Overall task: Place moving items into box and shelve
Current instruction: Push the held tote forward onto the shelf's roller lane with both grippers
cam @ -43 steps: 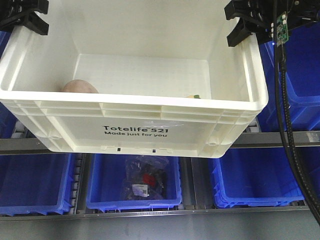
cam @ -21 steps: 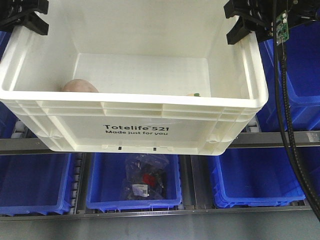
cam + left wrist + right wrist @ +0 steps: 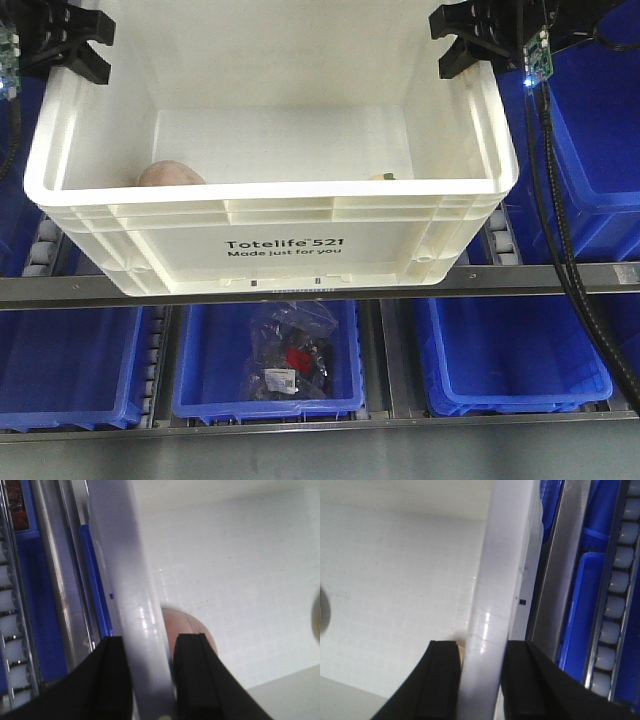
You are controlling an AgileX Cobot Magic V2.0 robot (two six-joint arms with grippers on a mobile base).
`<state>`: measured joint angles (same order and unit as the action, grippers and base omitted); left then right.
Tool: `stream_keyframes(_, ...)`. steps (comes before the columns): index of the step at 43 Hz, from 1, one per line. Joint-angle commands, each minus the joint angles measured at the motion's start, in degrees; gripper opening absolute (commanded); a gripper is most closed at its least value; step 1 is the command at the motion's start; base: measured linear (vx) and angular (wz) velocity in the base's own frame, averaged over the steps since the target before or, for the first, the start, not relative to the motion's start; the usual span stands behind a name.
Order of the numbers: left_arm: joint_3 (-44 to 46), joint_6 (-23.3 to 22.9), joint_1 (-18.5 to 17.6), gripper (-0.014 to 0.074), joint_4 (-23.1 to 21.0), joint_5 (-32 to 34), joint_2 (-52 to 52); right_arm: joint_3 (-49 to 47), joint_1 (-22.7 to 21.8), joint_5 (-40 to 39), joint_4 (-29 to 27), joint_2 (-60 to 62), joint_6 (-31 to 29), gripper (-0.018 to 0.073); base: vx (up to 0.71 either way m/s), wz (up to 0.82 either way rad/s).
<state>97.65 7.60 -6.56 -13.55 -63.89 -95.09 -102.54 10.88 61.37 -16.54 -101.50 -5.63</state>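
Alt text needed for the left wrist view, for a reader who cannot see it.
The left gripper, its black jaws either side, clamps the thick rim of the cream-white plastic tote. Inside the tote, a pale pink-brown round plush toy lies on the floor against that wall. Outside it are a blue plastic bin and a metal shelf rail.

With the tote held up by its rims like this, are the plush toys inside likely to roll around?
Probably. The pink-brown plush is round and lies loose on the white tote's smooth floor, so tilting could roll it. The yellow-orange one barely shows. Both look light, so the left gripper and right gripper should hold.
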Motion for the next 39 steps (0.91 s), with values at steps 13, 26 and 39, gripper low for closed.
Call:
stream_keyframes(13,2.6,0.9,-0.9,-0.0006,1.0,13.3,0.8,-2.3,0.7,-12.5,-8.9,1.5,-4.2,-0.0004,0.00,0.00)
stream_keyframes(26,2.6,0.9,-0.9,-0.0006,1.9,16.2,-3.5,-2.3,0.7,-15.5,-10.1,-2.3,-4.6,-0.0004,0.00,0.00)
stream_keyframes(39,2.6,0.9,-0.9,0.0018,1.9,19.0,-4.2,-2.3,0.7,-15.9,-9.6,-2.6,-5.5,0.0012,0.00,0.00)
